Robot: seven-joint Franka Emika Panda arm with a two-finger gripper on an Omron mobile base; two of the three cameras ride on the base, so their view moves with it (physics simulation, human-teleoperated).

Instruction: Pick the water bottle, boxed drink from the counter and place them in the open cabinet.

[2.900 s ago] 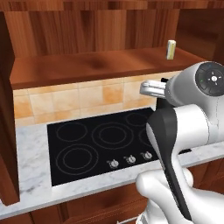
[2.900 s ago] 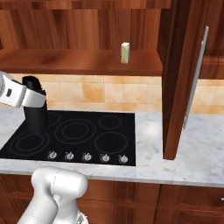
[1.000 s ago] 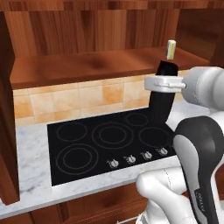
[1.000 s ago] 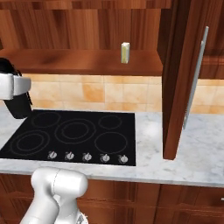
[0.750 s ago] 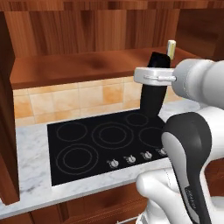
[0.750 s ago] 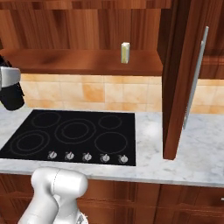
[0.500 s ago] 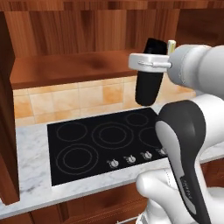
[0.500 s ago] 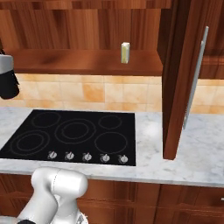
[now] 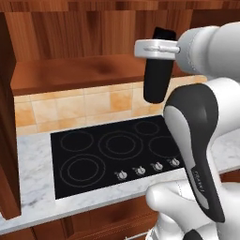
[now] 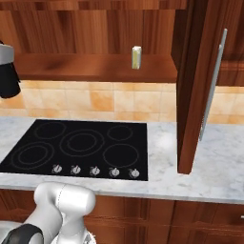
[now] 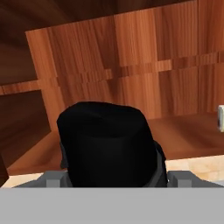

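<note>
My gripper (image 9: 157,48) is shut on the water bottle (image 9: 158,79), a matte black cylinder held slightly tilted in the air above the cooktop, level with the front edge of the open cabinet's shelf (image 9: 79,72). The bottle's lower part (image 10: 7,80) hangs at the left edge of the right base view. Its black cap (image 11: 107,138) looms close in the hand view, facing the wood-grain back panel (image 11: 131,65). The boxed drink (image 10: 137,57), a small cream carton, stands upright on the shelf (image 10: 90,67) to the right of the bottle, and its edge (image 11: 221,118) peeks in at the right. The counter is in view.
A black cooktop (image 9: 117,150) with a row of knobs sits in a marble top (image 10: 214,162) below the cabinet. The open cabinet door (image 10: 195,86) with a metal handle juts out on the right. A wooden side panel (image 9: 7,140) stands at the left. Tan tiles (image 10: 114,102) line the wall.
The arm has lifted the water bottle up and to the left, from above the cooktop to shelf height. The boxed drink has not moved.
</note>
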